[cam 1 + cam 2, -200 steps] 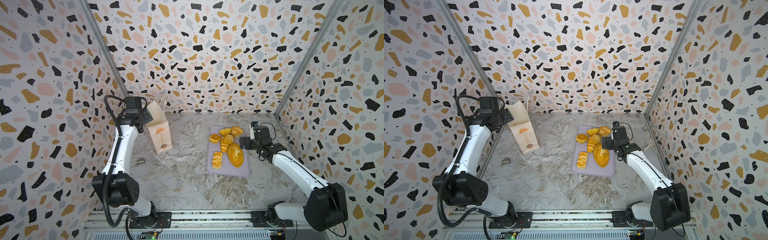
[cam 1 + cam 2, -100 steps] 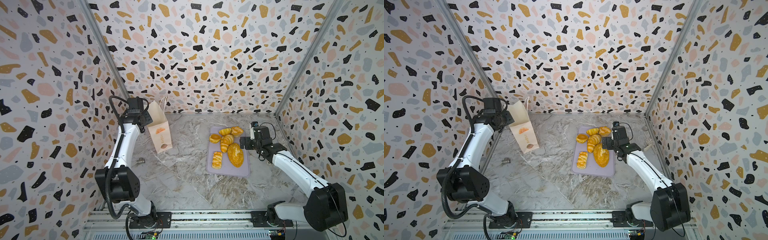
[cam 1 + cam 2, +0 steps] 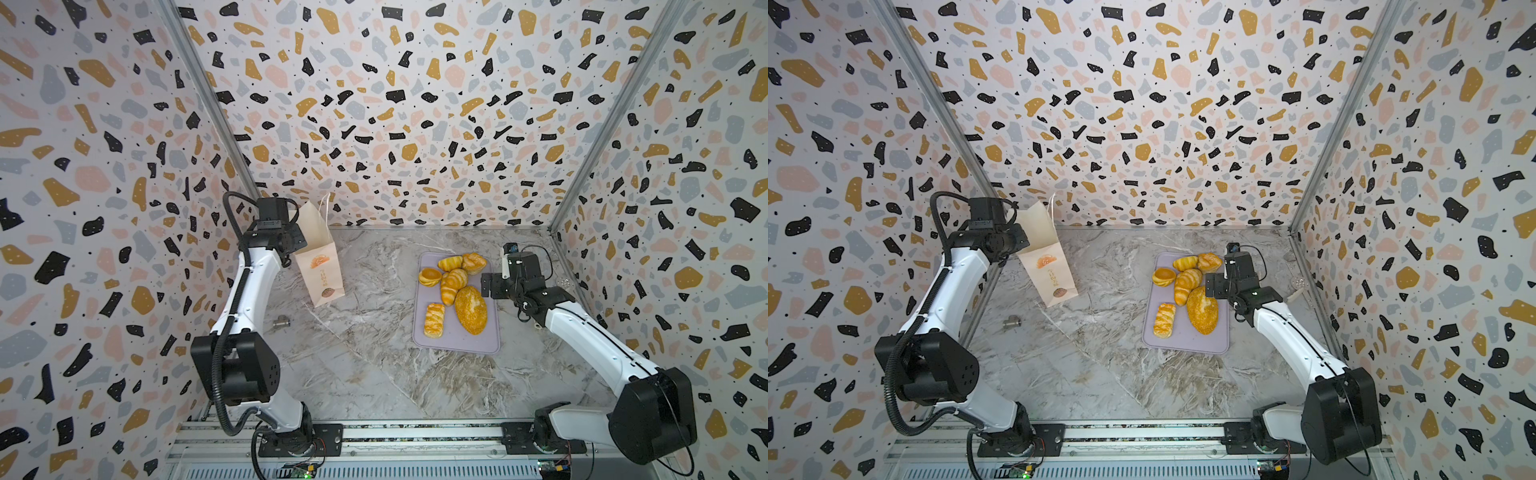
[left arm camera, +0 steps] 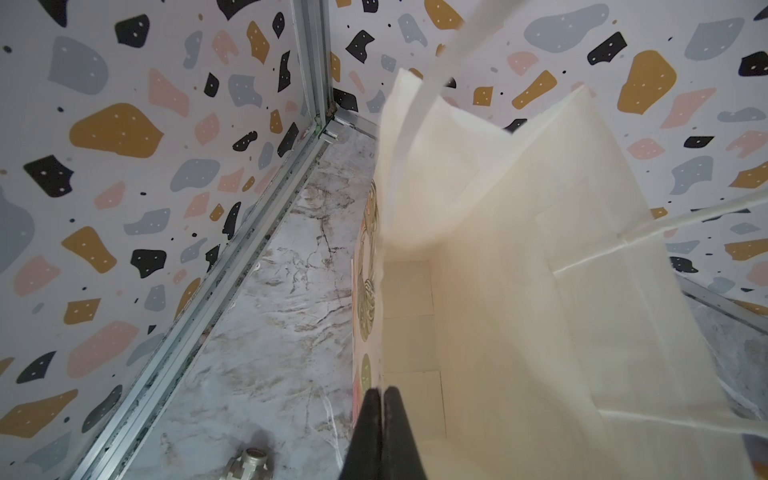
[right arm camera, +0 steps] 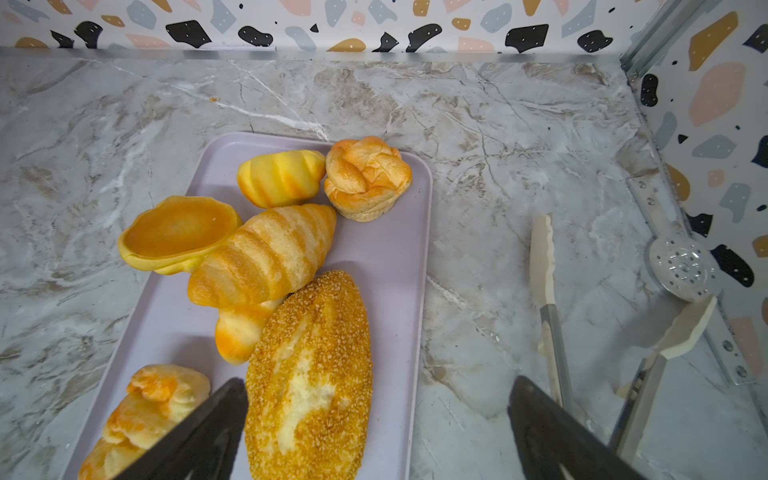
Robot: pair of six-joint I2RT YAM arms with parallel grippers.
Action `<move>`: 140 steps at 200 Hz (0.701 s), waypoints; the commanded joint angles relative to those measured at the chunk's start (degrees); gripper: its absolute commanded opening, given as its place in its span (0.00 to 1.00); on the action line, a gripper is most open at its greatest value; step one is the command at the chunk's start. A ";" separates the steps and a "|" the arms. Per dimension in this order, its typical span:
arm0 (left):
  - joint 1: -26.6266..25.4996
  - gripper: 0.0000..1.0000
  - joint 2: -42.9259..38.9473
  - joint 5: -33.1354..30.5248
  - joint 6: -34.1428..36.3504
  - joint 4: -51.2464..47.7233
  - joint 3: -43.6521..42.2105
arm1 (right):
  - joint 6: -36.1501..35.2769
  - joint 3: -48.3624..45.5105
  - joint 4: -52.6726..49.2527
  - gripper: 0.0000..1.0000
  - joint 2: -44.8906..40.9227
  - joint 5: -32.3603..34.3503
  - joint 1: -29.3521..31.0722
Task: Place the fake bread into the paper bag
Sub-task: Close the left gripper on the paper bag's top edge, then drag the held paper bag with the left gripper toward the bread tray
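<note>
Left wrist view shows the left gripper (image 4: 380,395) pinched shut on the rim of the tall cream-white paper bag (image 4: 519,270), which stands near the marble worktop's (image 3: 365,374) back left corner. Seven glossy golden-brown fake breads (image 3: 455,279) lie on the flat lilac tray (image 3: 457,345) near the right edge. The right gripper (image 5: 378,390) is spread wide by the seeded oval loaf (image 5: 309,365).

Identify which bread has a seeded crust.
The large oval loaf on the lilac tray; the other six breads are smooth, striped or plaited, without seeds.
</note>
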 commanded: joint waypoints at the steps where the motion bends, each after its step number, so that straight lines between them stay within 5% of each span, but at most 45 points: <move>1: 0.13 0.00 -1.08 0.77 1.29 1.03 -1.47 | 0.24 1.62 -1.17 1.00 -2.24 1.03 0.26; 140: 0.10 0.00 -11.11 14.18 1.66 10.40 -11.04 | 0.36 1.55 -2.04 1.00 -2.64 0.29 0.26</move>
